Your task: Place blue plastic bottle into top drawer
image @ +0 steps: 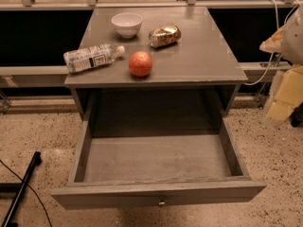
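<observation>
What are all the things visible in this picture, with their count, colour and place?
blue plastic bottle: one, clear with white cap and white-and-blue label, lying on its side at the tabletop's left edge
bowl: one, white, upright at the tabletop's back
can: one, gold-brown, on its side, right of the bowl
orange fruit: one, orange, near the tabletop's front edge, right of the bottle
table: one, grey, centre
top drawer: one, grey, pulled open under the tabletop, nothing inside
pole: one, black, on the floor, lower left
gripper: one, cream, at the picture's right edge beside the table, touching nothing on it
</observation>
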